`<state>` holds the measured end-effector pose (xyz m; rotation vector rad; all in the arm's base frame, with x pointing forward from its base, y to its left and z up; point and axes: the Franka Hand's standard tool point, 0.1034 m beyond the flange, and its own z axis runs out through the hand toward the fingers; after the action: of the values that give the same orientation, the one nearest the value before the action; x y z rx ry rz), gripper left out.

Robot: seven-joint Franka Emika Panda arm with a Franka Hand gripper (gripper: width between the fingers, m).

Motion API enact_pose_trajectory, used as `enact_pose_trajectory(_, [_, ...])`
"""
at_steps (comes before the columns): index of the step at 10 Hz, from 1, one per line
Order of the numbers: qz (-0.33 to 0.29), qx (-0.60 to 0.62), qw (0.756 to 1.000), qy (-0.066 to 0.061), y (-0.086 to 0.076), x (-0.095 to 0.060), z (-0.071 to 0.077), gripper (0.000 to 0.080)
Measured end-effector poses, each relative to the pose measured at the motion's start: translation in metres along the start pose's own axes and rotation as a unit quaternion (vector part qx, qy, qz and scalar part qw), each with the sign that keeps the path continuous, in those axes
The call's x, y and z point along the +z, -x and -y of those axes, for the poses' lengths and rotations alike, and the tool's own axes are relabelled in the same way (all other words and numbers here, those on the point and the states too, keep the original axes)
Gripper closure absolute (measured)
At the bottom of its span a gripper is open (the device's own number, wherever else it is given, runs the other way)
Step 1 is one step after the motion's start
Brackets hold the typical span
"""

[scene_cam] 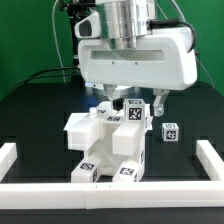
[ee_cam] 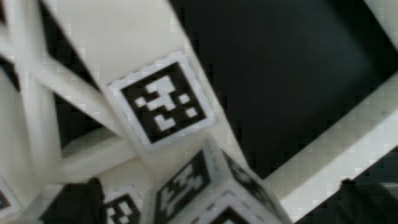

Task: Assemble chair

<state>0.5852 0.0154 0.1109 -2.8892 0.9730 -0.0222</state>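
Observation:
The chair [scene_cam: 105, 145] is a chunky white stack of tagged blocks and slabs in the middle of the black table. My gripper [scene_cam: 132, 104] hangs right over its far upper part, a tagged white block [scene_cam: 133, 113]. The fingers [scene_cam: 155, 103] stand wide apart on either side of that block, so the gripper looks open. One loose small tagged cube [scene_cam: 170, 130] lies apart at the exterior view's right. The wrist view is filled by white bars of the chair [ee_cam: 107, 40], one with a large tag [ee_cam: 169, 100], and a tagged corner [ee_cam: 231, 190] close below. My fingertips are hard to make out there.
Long plain white border rails run along the exterior view's left [scene_cam: 10, 152], front [scene_cam: 110, 190] and right [scene_cam: 210, 158]. Black cables hang behind the arm at the back left [scene_cam: 45, 72].

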Motion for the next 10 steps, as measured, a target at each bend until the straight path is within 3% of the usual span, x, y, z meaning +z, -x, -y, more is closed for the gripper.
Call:
enact_pose_trajectory(2, [-0.002,-0.071,0.997,0.003,-0.0005,-0.0003,0.0005,0.0151])
enact_pose_trajectory(3, [-0.014,-0.161,0.987,0.012,-0.0027,-0.002,0.0039,0.0151])
enact_pose_trajectory(5, [-0.022,-0.173,0.985,0.01,-0.0053,-0.0021,0.0039,0.0151])
enact_pose_trajectory(7, [-0.022,-0.158,0.987,0.009,-0.0052,-0.002,0.004,0.0428])
enact_pose_trajectory(8, [-0.022,-0.118,0.993,0.008,-0.005,-0.0018,0.0041,0.0516])
enact_pose_trajectory(10, [-0.022,-0.051,0.998,0.006,-0.0048,-0.0017,0.0043,0.0516])
